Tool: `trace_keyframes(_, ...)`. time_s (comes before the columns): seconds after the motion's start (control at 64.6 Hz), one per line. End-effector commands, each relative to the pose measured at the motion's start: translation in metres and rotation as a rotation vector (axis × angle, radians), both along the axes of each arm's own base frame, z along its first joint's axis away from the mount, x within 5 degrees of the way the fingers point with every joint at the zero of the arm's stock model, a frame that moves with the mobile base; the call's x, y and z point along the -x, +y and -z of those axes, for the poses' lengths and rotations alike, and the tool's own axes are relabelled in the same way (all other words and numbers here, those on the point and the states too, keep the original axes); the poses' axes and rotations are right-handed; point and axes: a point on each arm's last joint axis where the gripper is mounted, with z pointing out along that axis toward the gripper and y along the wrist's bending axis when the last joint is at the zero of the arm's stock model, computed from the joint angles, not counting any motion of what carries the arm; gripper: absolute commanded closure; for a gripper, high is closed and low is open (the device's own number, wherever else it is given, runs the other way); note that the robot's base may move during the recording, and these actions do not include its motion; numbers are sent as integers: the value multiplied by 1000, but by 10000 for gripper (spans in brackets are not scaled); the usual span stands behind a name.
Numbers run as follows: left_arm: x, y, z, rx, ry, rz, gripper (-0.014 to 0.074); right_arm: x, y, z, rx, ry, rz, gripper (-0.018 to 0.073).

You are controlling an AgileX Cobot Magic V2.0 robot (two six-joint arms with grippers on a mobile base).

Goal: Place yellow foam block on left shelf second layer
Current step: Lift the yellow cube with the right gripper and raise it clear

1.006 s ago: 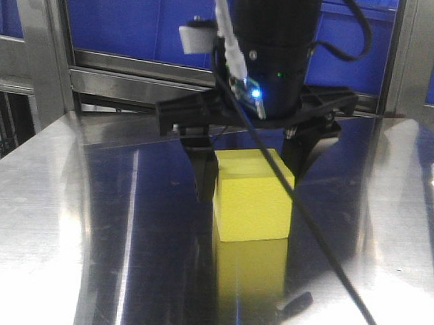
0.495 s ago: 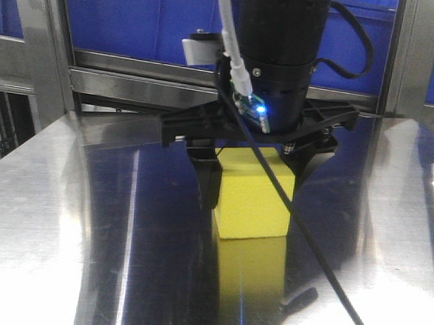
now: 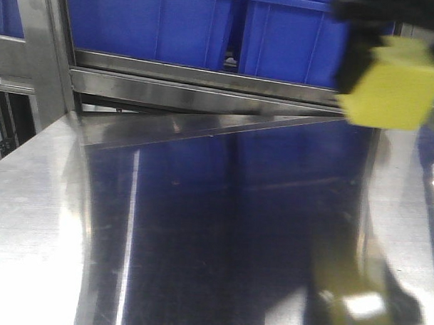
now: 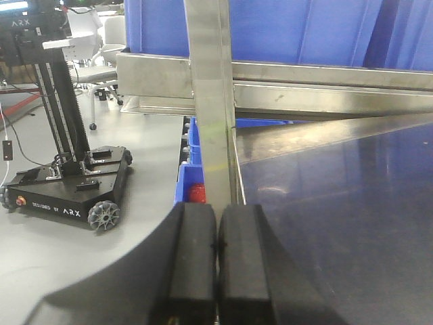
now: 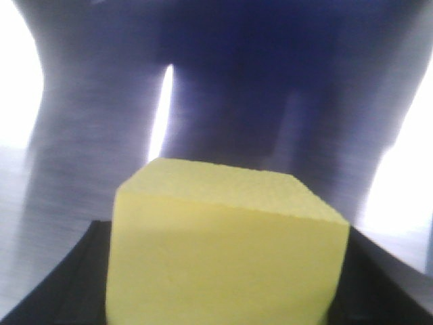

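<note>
The yellow foam block [image 3: 394, 87] hangs in the air at the upper right of the front view, blurred, well above the shiny steel table [image 3: 200, 226]. My right gripper [image 3: 392, 47] is shut on it, with dark fingers on both sides. In the right wrist view the yellow foam block [image 5: 223, 250] fills the space between the black fingers [image 5: 54, 284], and the reflective table lies below it. My left gripper [image 4: 216, 244] is shut and empty; its black pads touch, near the table's left edge beside a steel shelf post [image 4: 213, 101].
Blue bins [image 3: 193, 26] sit on the steel shelf rail [image 3: 205, 87] behind the table. In the left wrist view a black ARX wheeled base [image 4: 64, 193] stands on the floor at left, and a blue bin with a red thing [image 4: 196, 193] sits below the table edge.
My right gripper has lifted the yellow block off the table's middle and carried it up and to the right. The table's middle now holds nothing.
</note>
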Motion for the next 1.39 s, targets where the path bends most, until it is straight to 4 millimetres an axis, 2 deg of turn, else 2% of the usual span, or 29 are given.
trace_keyframes(0.0,0,-2,0,11,-71,22,459,16,-29,-20,4,-156,26,239)
trace_keyframes(0.124,0,-2,0,11,-71,22,460,51,-67,-16,55,-196,104,239)
trace_keyframes(0.263,0,-2,0,11,-71,22,460,91,-88,-13,89,-280,146,239)
trace_keyframes(0.464,0,-2,0,11,-71,22,460,139,-96,-8,72,-422,162,239)
trace_keyframes(0.774,0,-2,0,11,-71,22,460,201,-103,-24,22,-676,185,239)
trace_keyframes(1.052,0,-2,0,11,-71,22,460,239,-107,-28,-13,-854,198,239)
trace_keyframes(1.377,0,-2,0,11,-71,22,460,242,-108,-29,-18,-875,198,239)
